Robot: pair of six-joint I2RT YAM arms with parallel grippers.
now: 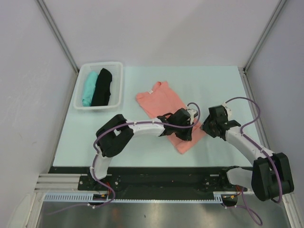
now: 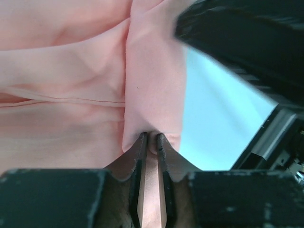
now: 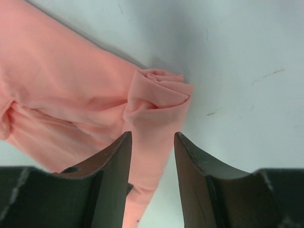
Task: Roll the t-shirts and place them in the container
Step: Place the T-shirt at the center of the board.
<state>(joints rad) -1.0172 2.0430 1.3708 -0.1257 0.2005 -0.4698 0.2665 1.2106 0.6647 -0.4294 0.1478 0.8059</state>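
Fold of pink t-shirt [image 2: 154, 80] pinched by left gripper [image 2: 151, 138], right gripper [image 3: 152, 141] spread, rolled shirt end [image 3: 159, 90] just ahead of its fingertips

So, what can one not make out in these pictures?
Top view: the left gripper covers the middle of the salmon-pink t-shirt.
Top view: teal t-shirt and black t-shirt in the basket, too small to tell rolled from folded.
Left wrist view: dark shape at upper right, blurred.
Right wrist view: the t-shirt runs off the left edge.

No legible text anywhere; white neck label [image 1: 151, 90] on salmon-pink t-shirt [image 1: 159, 101] unreadable.
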